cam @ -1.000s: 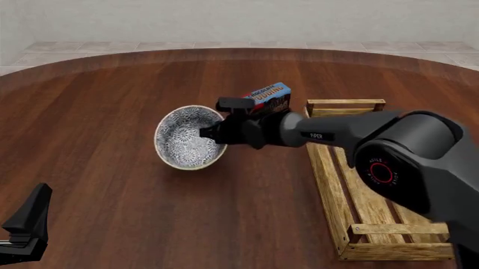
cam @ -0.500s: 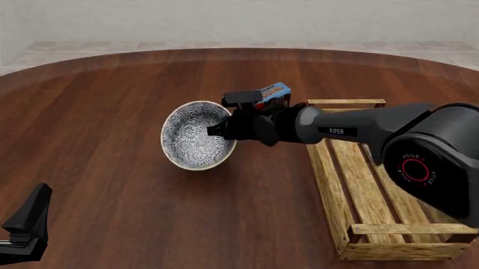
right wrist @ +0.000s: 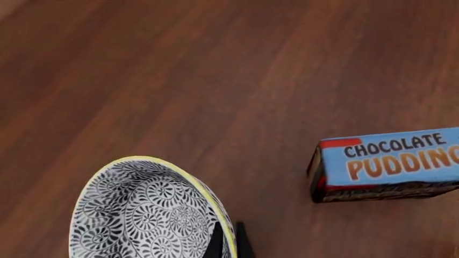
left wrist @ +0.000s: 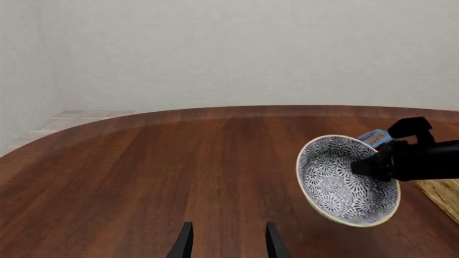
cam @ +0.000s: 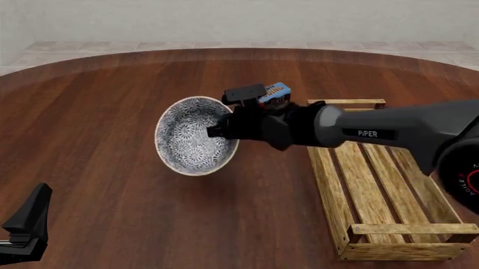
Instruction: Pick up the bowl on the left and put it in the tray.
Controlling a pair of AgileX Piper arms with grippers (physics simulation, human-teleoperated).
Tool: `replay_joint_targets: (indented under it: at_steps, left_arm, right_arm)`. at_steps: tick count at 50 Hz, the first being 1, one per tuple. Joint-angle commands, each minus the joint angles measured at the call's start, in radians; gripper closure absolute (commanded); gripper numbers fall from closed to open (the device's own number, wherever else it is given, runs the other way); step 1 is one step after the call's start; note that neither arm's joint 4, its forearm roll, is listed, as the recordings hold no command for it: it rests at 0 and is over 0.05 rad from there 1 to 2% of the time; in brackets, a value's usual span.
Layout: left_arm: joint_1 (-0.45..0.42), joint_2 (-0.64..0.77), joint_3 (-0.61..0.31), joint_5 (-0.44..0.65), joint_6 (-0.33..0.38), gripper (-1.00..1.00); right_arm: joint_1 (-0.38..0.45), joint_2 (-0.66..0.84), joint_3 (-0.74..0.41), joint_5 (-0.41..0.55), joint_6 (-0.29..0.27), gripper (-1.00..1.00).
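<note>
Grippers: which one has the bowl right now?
The right gripper, pinching the bowl's rim and holding it tilted above the table; the left gripper is open, holding nothing.

path bowl (cam: 193, 136) to crate (cam: 378, 185): bare tabletop (cam: 112, 112) lying btwn
obstacle: pudding box (cam: 273, 96) sitting near crate's far end
</note>
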Motion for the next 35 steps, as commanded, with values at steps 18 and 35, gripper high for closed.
replay_joint_targets:
  at_steps: [18, 35]
  left_arm:
    - [0.000, 0.000, 0.000, 0.000, 0.000, -1.00]
    - [0.000, 0.000, 0.000, 0.000, 0.000, -1.00]
  right_arm:
    - [0.074, -0.256, 0.236, -0.082, -0.049, 1.00]
    - [0.041, -0.382, 0.302, -0.088, -0.127, 1.00]
